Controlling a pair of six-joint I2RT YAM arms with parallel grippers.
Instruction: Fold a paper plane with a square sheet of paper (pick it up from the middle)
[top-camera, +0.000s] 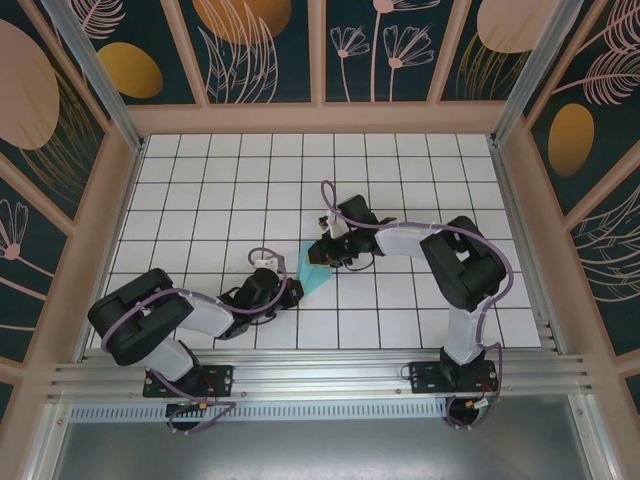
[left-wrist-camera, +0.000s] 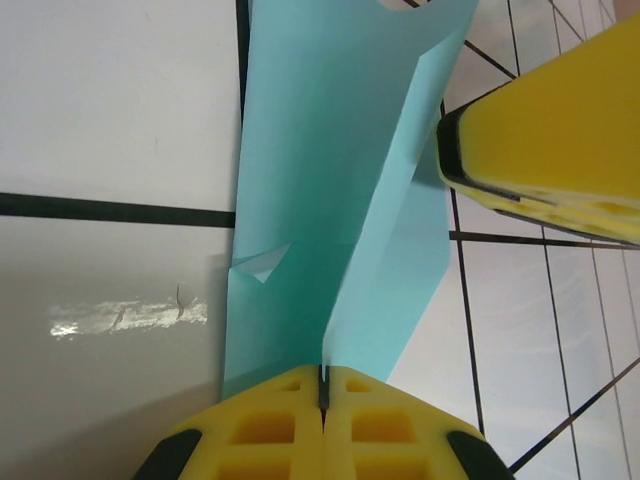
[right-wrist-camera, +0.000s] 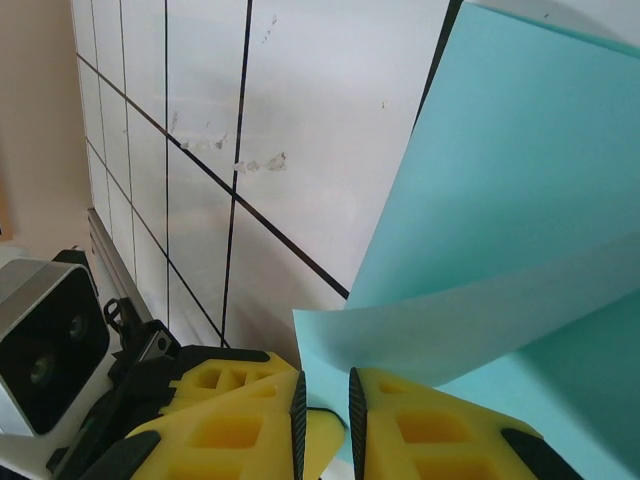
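Step in hand: an early fold. The square sheet of paper was doubled along one long crease, with a flap standing up from the layer beneath. It had no dart shape yet.
Paper's place: mid-tabletop, between the two end effectors. Its lower layer appeared to rest on the white tiles.
Left end effector: clenched, with the near end of the crease pinched between its yellow pads.
Right end effector: jaws a narrow slit apart, with the edge of the raised flap just beyond the fingertips. It was not gripping the paper.
Flaw: a small turned-up corner on the paper's left edge.
Next move, as a judgement: lay the flap flat with its edges matched, while the left end effector anchors the crease. The paper is thin and would buckle if pulled unevenly.
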